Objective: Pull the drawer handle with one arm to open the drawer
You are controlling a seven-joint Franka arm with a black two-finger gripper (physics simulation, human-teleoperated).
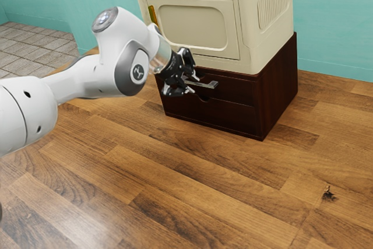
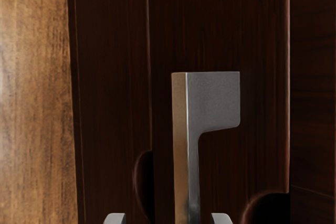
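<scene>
One dark chest (image 1: pixel 278 94), two closed drawers (image 1: pixel 238 91); one cream cabinet (image 1: pixel 249 33) atop; one handle (image 1: pixel 212 85). My tool (image 1: pixel 194 84): open, fingers either side of the handle, gripping nothing.

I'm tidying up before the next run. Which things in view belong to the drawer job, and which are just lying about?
For the job:
silver handle
upper drawer
dark cabinet
my open hand

Just there:
cream box, on the cabinet
small dark object, on the wooden surface
</scene>
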